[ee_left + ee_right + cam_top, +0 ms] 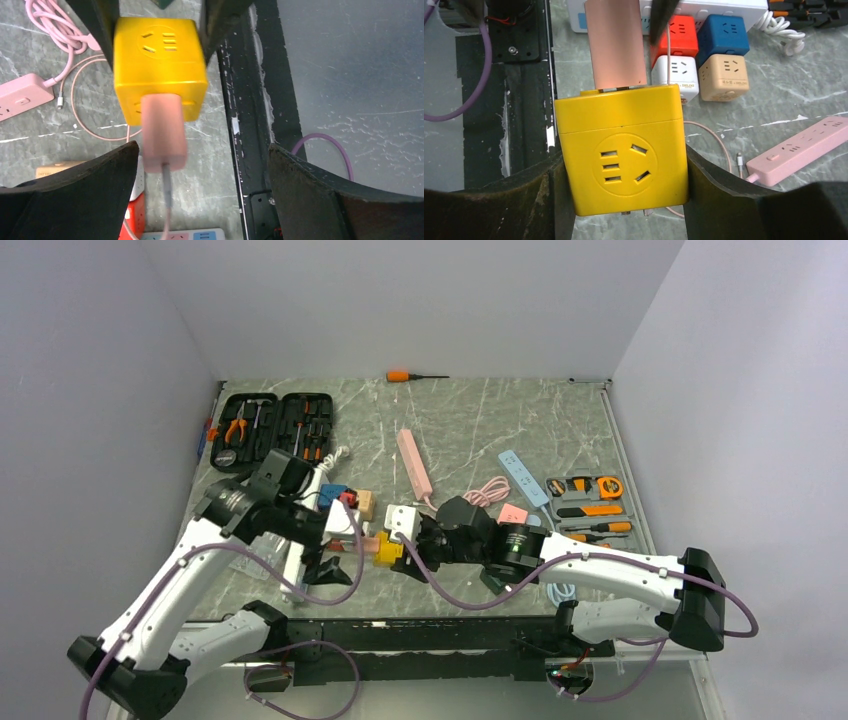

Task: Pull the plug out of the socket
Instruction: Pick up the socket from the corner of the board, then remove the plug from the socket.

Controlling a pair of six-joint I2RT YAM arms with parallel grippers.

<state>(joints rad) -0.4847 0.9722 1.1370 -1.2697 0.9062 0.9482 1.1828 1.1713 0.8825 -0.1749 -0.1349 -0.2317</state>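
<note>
Right pincer (624, 169) clamps the yellow socket (160, 60) mid-frame; left pincer (202, 154) stands apart, flanking the pink plug (164, 132). Close squarely on its body, then pull straight out.

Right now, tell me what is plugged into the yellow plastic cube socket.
A pink rectangular plug with a thin cable sits in one face of the yellow cube socket, which the right gripper clamps. The inside of that face is covered.

A pink rectangular plug (163, 132) sits in the yellow plastic cube socket (160, 55), between the left claw's (202, 150) wide-apart black fingers (90, 195).
</note>
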